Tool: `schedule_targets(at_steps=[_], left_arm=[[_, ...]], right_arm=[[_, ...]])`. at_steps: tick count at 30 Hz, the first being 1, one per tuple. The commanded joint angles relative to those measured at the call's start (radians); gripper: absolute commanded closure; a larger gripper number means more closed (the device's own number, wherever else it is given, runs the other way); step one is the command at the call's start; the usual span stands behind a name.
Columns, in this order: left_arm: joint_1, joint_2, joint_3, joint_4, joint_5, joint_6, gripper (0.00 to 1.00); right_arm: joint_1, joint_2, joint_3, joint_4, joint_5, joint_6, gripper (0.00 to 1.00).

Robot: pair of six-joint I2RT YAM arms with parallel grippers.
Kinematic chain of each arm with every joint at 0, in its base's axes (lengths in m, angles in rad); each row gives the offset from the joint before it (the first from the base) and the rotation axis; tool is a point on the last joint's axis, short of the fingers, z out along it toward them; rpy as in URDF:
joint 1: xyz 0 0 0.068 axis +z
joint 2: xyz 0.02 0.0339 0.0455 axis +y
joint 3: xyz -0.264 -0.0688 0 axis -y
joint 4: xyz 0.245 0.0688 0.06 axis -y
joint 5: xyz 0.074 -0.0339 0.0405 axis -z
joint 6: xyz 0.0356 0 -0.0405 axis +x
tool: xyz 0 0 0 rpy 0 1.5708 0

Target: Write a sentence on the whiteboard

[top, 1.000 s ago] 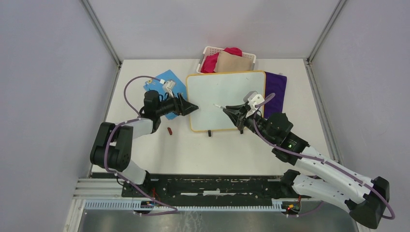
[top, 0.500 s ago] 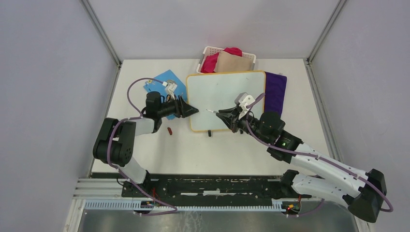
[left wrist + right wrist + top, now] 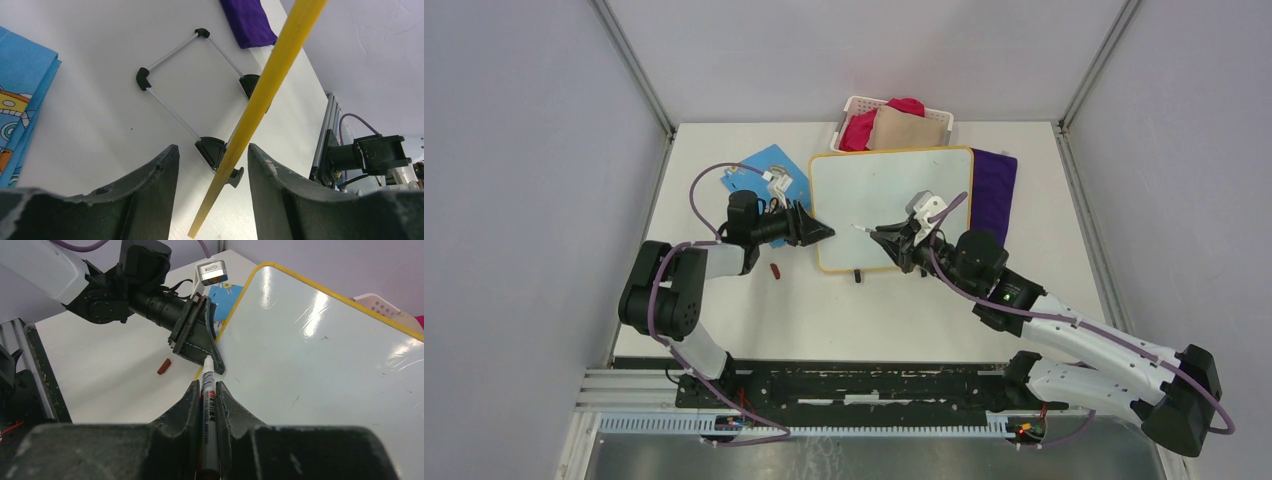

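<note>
Roughly mid-desk [image 3: 874, 315]: the whiteboard [image 3: 894, 190], yellow-framed, propped on black feet, with its writing face showing white apart from a few tiny specks. Left tool [image 3: 824, 231] is at the board's left edge. In its wrist view the two fingers [image 3: 150, 185] stand apart with the yellow frame passing between them, close to one finger and clear of the other, so released, not clamped. Right tool [image 3: 882, 236] is clenched on a marker [image 3: 208, 395], white tip out and aimed toward the left tool. From above the tip lies over the board's lower left area. Contact with the surface: cannot tell.

- Blue folded cloth lies left of the board, partly under the left arm.
- Purple cloth [image 3: 996, 185] lies along the board's right side.
- White basket [image 3: 849, 108] of pink and tan fabric sits behind.
- Small red piece [image 3: 775, 269] lies on the desk near the left arm.
</note>
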State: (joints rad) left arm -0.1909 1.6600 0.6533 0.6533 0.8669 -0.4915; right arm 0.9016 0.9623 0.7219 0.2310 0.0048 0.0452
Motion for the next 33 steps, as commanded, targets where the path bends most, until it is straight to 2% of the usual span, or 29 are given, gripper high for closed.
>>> schedule_targets(at_steps=[1, 8, 16, 23, 33], left_arm=[[-0.002, -0.007, 0.010, 0.013, 0.024, 0.065, 0.42], [-0.002, -0.006, 0.019, -0.009, 0.021, 0.077, 0.49], [-0.004, -0.015, 0.023, -0.009, 0.025, 0.075, 0.59], [-0.007, -0.020, 0.022, -0.006, 0.031, 0.077, 0.75], [-0.007, -0.024, 0.027, -0.023, 0.030, 0.093, 0.88]], right_arm=[[0.005, 0.003, 0.025, 0.075, 0.078, -0.014, 1.00], [0.006, 0.034, 0.028, 0.103, 0.170, -0.012, 1.00], [0.010, 0.059, 0.032, 0.113, 0.180, -0.009, 1.00], [0.018, 0.083, 0.042, 0.119, 0.178, -0.017, 1.00], [0.051, 0.121, 0.074, 0.119, 0.243, -0.074, 1.00]])
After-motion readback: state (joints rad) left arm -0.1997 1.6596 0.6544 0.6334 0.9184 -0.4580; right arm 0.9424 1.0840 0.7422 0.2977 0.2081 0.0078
